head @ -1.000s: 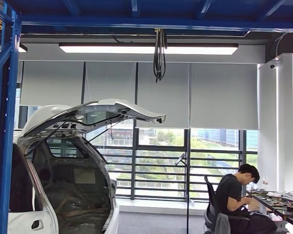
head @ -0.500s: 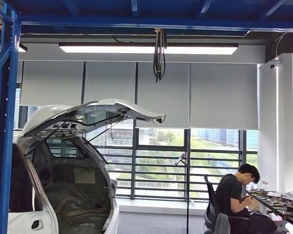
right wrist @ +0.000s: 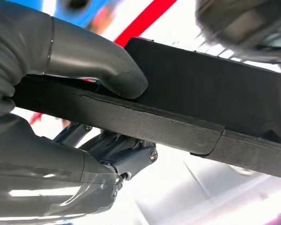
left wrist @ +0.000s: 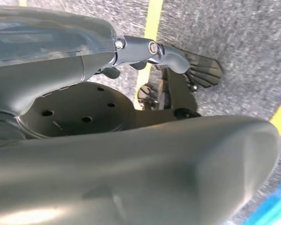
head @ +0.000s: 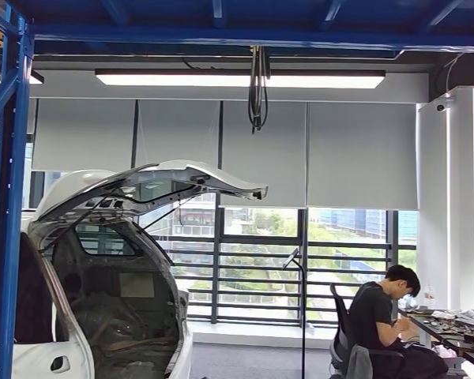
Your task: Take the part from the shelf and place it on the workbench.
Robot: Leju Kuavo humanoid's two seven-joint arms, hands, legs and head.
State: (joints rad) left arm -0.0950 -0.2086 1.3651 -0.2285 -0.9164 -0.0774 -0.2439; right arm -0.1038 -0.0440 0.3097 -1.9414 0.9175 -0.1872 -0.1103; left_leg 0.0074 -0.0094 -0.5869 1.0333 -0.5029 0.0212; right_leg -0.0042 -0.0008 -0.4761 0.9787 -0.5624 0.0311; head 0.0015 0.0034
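Note:
The part is a long, flat black piece with a raised block on one face. In the right wrist view my right hand grips it, the grey thumb pressed on one face and the fingers under the other. The part runs out past the hand across the picture. My left hand hangs over grey floor and holds nothing, its fingers apart from the thumb. A blue shelf upright stands at the left of the head view.
A white car with its tailgate raised stands ahead on the left. A person sits on a chair at a cluttered table at the lower right. Windows with railings lie behind. Yellow floor lines run below my left hand.

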